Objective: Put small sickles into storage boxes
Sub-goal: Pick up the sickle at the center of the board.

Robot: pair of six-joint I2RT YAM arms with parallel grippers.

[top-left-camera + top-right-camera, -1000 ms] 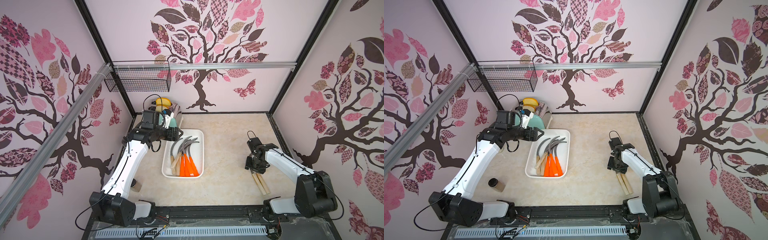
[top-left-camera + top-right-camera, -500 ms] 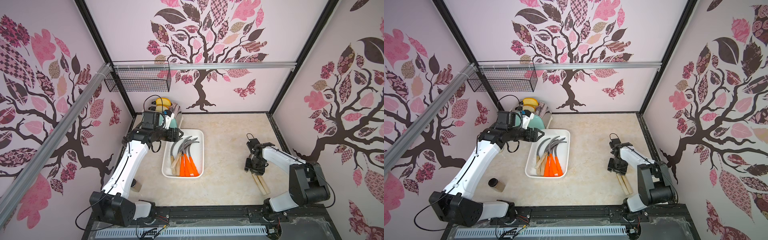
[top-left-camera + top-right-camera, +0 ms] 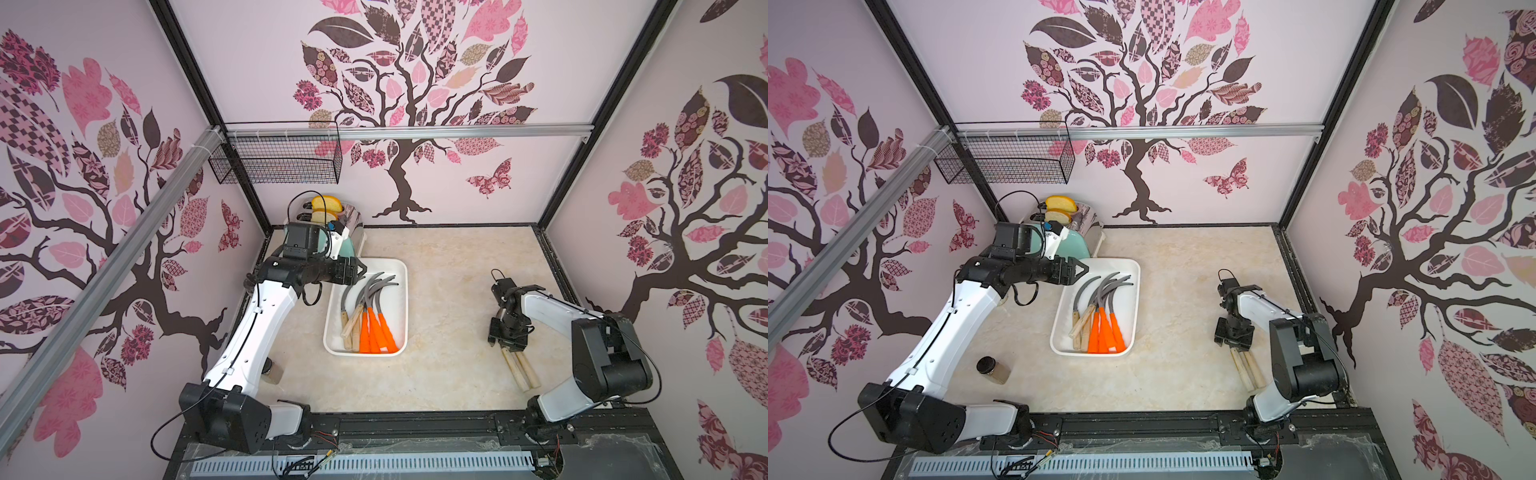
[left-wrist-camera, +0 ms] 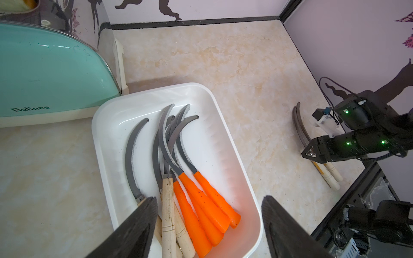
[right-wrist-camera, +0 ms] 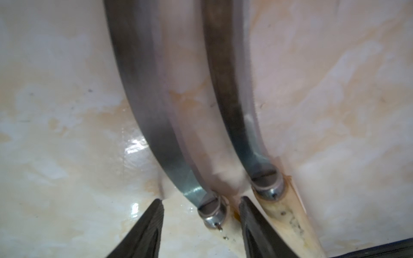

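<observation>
Seven sickles (image 4: 166, 143) lie in one white tray (image 4: 214, 143) under the wide, empty left fingers (image 4: 138, 227). Two more sickles (image 3: 519, 370) lie on the desk (image 3: 457, 270); half-open right fingers (image 5: 257, 227) stand around one, the other just outside.

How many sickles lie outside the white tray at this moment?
2. Both wooden-handled, side by side on the table: one sickle has its handle neck between the fingers of the open right gripper, the other sickle lies just beside it. The arms might hide more.
</observation>
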